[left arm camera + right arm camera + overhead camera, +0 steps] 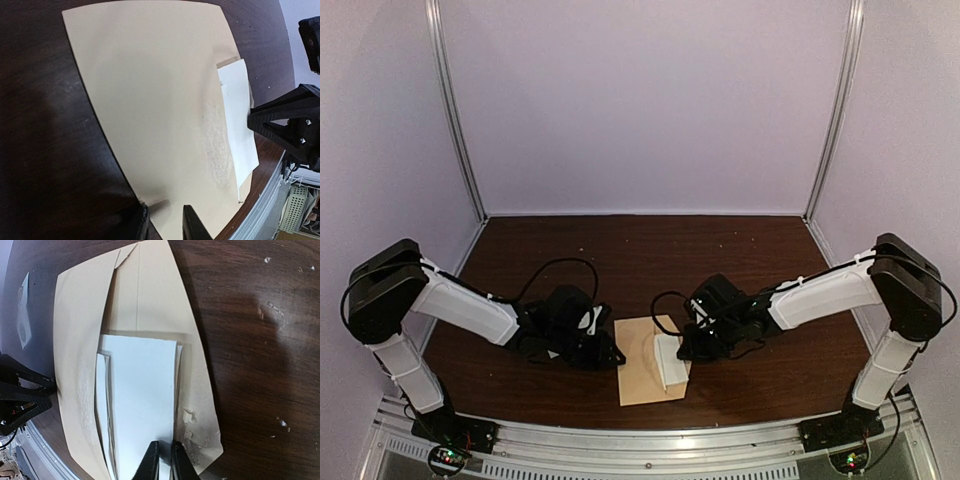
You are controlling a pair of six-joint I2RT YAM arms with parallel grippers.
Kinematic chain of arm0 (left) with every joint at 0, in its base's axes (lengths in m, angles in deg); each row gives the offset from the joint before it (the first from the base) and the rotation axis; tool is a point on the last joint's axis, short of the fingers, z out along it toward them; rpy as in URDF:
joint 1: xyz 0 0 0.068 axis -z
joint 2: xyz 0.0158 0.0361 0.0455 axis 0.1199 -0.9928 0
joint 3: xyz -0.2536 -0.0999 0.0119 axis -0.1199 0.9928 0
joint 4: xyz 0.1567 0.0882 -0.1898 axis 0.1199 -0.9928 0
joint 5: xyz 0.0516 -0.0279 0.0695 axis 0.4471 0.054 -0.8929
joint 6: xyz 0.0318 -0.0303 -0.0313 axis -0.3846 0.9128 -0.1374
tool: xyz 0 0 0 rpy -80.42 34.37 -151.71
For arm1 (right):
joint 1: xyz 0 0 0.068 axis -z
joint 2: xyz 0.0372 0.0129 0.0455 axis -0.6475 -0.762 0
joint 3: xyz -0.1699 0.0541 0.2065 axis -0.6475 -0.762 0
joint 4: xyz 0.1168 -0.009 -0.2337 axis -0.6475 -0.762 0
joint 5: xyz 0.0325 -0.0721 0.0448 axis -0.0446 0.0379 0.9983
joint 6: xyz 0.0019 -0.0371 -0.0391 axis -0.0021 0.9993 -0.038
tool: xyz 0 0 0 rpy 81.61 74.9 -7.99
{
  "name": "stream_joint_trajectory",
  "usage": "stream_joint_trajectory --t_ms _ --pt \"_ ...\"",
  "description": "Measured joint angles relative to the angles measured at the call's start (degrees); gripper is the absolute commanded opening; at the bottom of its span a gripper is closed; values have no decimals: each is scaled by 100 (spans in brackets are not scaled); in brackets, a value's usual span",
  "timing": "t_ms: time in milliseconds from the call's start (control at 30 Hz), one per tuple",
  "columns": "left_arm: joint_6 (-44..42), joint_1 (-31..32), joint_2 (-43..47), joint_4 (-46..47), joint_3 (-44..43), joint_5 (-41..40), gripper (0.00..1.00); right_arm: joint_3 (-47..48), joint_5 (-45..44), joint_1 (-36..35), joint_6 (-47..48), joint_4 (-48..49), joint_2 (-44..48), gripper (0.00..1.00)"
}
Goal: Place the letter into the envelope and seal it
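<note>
Two claws: left claw (pixel 165 216) parted astride the envelope (pixel 150 100) edge, right claw (pixel 163 452) pinching the letter (pixel 142 390)

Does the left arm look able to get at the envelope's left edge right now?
Likely yes. The left gripper sits at that edge of the envelope, fingers apart with the paper between them; nothing lies in between, and the right gripper is over at the letter.

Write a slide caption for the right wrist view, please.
Right gripper pinches the near edge of the folded white letter on the tan envelope.
</note>
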Motion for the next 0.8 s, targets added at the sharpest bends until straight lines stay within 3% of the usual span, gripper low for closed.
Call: stream_joint_trajectory --t_ms 800 --pt "2 -26 -63 109 0 103 21 245 361 -210 -149 529 -426 6"
